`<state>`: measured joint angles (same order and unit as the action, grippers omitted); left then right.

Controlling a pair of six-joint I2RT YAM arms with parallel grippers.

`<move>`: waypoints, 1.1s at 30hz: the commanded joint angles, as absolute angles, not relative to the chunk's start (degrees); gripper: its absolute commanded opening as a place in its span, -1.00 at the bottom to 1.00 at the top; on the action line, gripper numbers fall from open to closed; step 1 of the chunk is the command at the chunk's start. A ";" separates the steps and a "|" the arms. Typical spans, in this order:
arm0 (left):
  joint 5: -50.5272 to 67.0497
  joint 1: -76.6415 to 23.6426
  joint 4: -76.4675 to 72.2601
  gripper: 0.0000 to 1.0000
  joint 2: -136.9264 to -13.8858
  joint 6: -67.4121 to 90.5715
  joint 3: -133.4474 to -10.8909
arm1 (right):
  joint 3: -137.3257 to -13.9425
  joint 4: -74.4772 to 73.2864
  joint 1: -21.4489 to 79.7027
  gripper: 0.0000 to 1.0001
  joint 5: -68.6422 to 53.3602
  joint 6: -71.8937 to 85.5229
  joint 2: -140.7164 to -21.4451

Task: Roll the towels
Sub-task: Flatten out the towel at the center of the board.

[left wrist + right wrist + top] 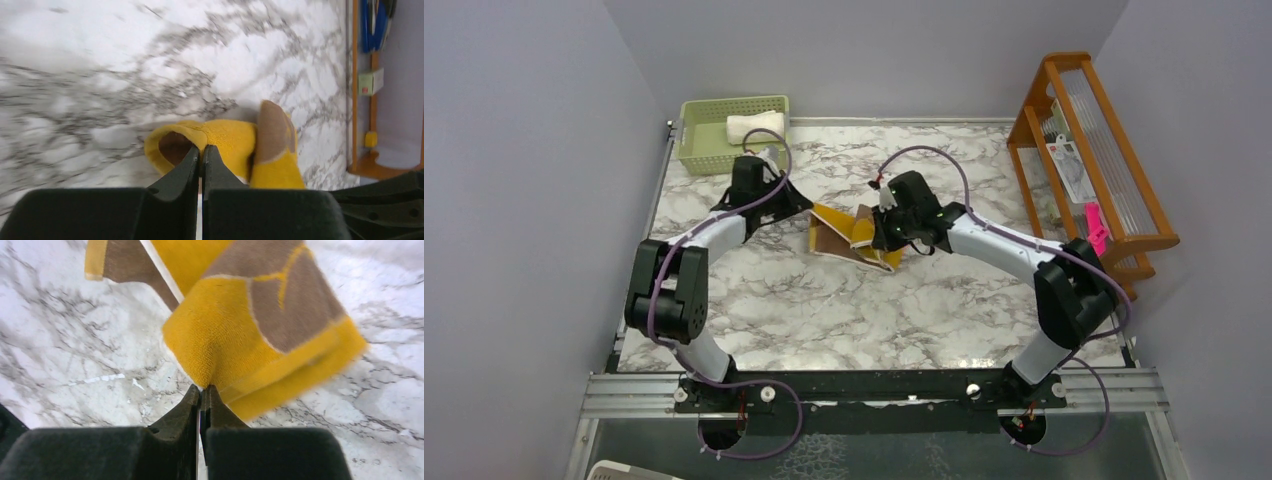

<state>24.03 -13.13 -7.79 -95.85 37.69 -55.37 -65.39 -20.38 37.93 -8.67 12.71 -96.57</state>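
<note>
The mustard-yellow towel (849, 235) with brown patches lies partly folded at the middle of the marble table, between both arms. My left gripper (201, 149) is shut on the yellow towel's (230, 145) curled left edge. My right gripper (204, 388) is shut on a corner of the yellow towel (250, 330), which is lifted off the table. In the top view the left gripper (802, 207) is at the towel's left end and the right gripper (886, 240) at its right end. The cream-white towel (754, 126) lies rolled in the green basket.
A pale green plastic basket (709, 130) stands at the back left corner. A wooden rack (1089, 150) with papers and a pink item stands along the right wall. The table's near edge has a metal rail (874, 390) with the arm bases.
</note>
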 commanded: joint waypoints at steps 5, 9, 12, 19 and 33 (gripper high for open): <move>15.62 4.81 3.55 -1.00 -77.80 34.84 -57.16 | -62.05 -11.68 27.21 -0.99 -6.18 16.96 -77.80; 11.22 6.58 11.19 -1.00 -73.36 31.57 -60.42 | -57.74 -5.35 24.09 -0.99 -1.62 16.98 -70.10; 12.03 7.26 11.33 -1.00 -70.72 31.91 -59.77 | -58.27 -5.70 24.08 -0.99 -1.11 15.46 -69.51; 21.16 7.76 16.79 -1.00 -69.53 30.86 -70.10 | -63.47 -8.14 24.08 -0.99 -9.23 11.05 -69.85; 26.28 7.74 23.83 -1.00 -61.17 34.20 -80.85 | -64.65 -12.48 24.08 -0.13 -10.45 11.17 -55.46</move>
